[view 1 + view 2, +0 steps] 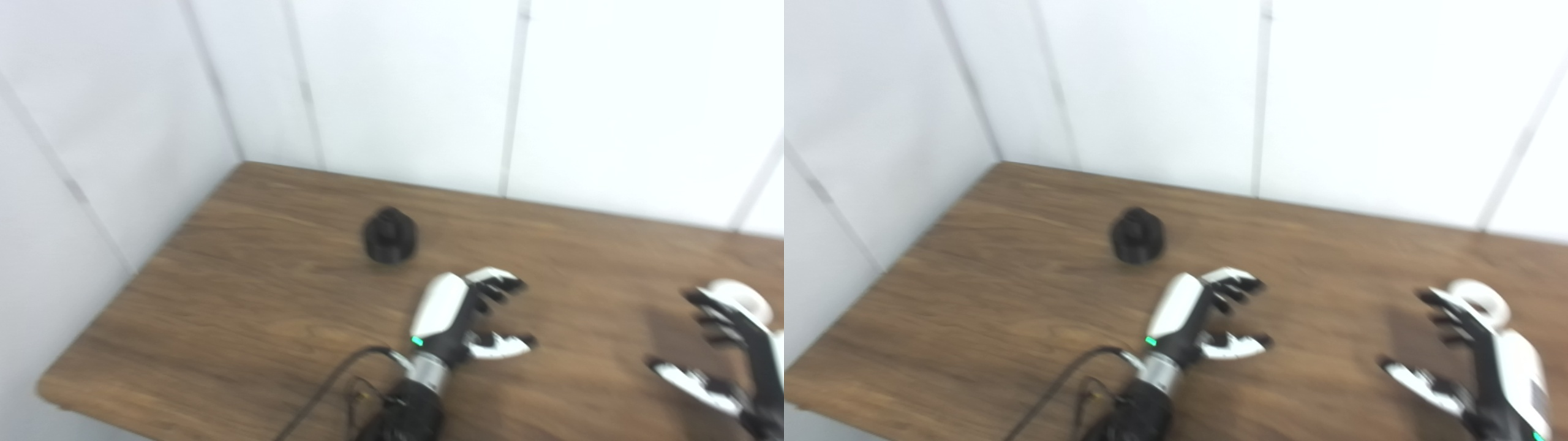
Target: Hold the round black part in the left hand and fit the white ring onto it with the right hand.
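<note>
Round black part (390, 235) alone on tabletop (245, 306), beyond left hand (456, 318); left fingers spread, holding nothing; right hand (1476, 355) fingers spread, empty; white ring (1479, 300) on tabletop just behind right fingertips.

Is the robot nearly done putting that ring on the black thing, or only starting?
Only starting. The round black part sits alone on the table. The left hand is open beside it. The right hand is open, just short of the white ring. Grasping and fitting remain.
</note>
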{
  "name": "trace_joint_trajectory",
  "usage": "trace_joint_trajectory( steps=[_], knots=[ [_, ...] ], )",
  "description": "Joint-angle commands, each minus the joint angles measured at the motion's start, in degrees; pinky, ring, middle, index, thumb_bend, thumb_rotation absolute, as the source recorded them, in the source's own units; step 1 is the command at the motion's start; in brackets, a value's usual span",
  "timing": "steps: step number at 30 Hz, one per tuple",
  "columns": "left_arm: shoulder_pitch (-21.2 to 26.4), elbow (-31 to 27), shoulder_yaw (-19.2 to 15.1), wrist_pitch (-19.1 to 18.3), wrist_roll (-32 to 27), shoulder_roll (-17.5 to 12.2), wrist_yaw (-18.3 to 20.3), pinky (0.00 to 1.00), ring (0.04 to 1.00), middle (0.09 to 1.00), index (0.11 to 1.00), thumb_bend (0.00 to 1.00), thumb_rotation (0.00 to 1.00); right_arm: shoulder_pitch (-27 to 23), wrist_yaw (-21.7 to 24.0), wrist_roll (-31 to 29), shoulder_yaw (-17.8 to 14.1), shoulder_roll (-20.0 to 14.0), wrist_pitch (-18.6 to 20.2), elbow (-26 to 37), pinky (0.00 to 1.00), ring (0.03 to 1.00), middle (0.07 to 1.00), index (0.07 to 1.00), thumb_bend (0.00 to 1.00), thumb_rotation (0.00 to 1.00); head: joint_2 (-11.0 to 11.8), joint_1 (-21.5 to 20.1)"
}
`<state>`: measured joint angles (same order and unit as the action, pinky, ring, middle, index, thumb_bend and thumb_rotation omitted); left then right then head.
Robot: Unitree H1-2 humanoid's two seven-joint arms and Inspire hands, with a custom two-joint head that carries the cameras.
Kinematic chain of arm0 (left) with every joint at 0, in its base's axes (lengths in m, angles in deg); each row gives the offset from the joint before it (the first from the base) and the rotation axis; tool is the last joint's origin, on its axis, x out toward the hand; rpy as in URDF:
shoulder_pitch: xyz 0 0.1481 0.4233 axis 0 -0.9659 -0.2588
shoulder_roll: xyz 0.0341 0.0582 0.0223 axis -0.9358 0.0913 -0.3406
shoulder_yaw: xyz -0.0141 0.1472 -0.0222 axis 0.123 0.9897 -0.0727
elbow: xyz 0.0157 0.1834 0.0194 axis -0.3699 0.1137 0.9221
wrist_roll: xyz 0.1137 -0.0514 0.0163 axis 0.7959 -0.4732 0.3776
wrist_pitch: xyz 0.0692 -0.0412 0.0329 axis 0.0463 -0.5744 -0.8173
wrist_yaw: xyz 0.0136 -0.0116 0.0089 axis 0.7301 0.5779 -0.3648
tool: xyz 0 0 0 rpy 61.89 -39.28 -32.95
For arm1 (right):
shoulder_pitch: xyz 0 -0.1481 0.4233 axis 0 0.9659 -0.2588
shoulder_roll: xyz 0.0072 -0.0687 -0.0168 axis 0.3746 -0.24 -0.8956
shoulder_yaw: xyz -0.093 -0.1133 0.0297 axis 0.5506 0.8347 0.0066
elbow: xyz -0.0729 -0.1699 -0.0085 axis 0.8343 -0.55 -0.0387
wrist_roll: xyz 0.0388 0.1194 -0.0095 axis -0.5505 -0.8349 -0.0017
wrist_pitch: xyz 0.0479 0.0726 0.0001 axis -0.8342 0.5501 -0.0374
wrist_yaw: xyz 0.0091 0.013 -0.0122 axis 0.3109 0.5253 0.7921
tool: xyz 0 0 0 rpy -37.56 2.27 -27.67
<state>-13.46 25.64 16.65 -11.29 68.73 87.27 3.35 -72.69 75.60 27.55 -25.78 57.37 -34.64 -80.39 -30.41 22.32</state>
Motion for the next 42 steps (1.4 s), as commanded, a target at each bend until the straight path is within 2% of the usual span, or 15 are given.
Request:
trace_joint_trajectory(
  steps=[1, 11, 16, 21, 27, 29, 36, 39, 42],
  knots=[
    [2.24, -1.02, -0.24, 1.36, 0.23, 0.15, -1.54, 0.55, 0.667, 0.717, 0.673, 0.69, 0.12, -1.84, -0.79, -0.35, -0.22, -0.05, -1.96, 0.56, 0.58, 0.69, 0.752, 0.718, 0.74, 0.0, -0.07, -0.76],
    [2.07, -1.22, 0.03, 1.5, 0.95, -0.26, -2.13, 0.56, 0.663, 0.72, 0.676, 0.68, 0.13, -1.51, -0.05, -0.45, -0.27, -0.52, -0.95, 1.13, 0.58, 0.693, 0.754, 0.719, 0.75, 0.0, -0.12, -0.67],
    [2.2, -1.52, -0.13, 0.81, 2.47, -0.87, -2.61, 0.58, 0.679, 0.727, 0.677, 0.71, 0.17, -1.48, -0.07, -0.63, -0.24, -0.44, -1.17, 1.22, 0.57, 0.686, 0.749, 0.717, 0.76, 0.0, -0.22, -0.72],
    [2.29, -3.01, -1.04, -1.88, 5.17, -2.42, -2.12, 0.62, 0.748, 0.809, 0.7, 0.72, 0.25, -1.51, -0.17, -1.43, -0.56, -0.69, -1.77, 0.87, 0.57, 0.685, 0.75, 0.717, 0.76, 0.0, -0.26, -0.58],
    [2.58, -5.53, -3.23, -7.54, 9.25, -5.4, -1.4, 0.77, 0.945, 0.938, 0.753, 0.79, 0.34, -1.45, -0.35, -1.19, -0.63, -1.01, -1.44, 1.06, 0.56, 0.683, 0.749, 0.718, 0.76, 0.0, -0.18, -0.34],
    [2.5, -7.01, -4.24, -9.62, 10.69, -6.6, -1.19, 0.81, 0.985, 0.97, 0.766, 0.8, 0.36, -1.55, -0.54, -1.06, -0.65, -1.03, -1.54, 0.96, 0.56, 0.683, 0.748, 0.717, 0.77, 0.0, -0.14, -0.28],
    [2.67, -9.8, -8.71, -13.39, 12.8, -9.4, -2.96, 0.87, 1.0, 1.0, 0.795, 0.84, 0.39, -2.17, -0.31, -1.67, -0.69, -1.27, -1.55, 0.5, 0.56, 0.686, 0.749, 0.718, 0.77, 0.0, -0.07, 0.07],
    [2.9, -9.7, -10.56, -13.49, 12.37, -10.03, -4.27, 0.92, 1.0, 1.0, 0.802, 0.83, 0.4, -2.44, -0.33, -2.11, -0.67, -1.25, -1.67, 0.17, 0.57, 0.688, 0.75, 0.718, 0.77, 0.0, -0.05, 0.18],
    [3.51, -8.47, -12.11, -13.05, 13.23, -10.96, -7.14, 0.91, 1.0, 1.0, 0.788, 0.85, 0.39, -2.71, -0.17, -2.28, -0.59, -1.24, -1.46, 0.0, 0.57, 0.692, 0.755, 0.721, 0.76, 0.0, 0.03, 0.29]
  ],
)
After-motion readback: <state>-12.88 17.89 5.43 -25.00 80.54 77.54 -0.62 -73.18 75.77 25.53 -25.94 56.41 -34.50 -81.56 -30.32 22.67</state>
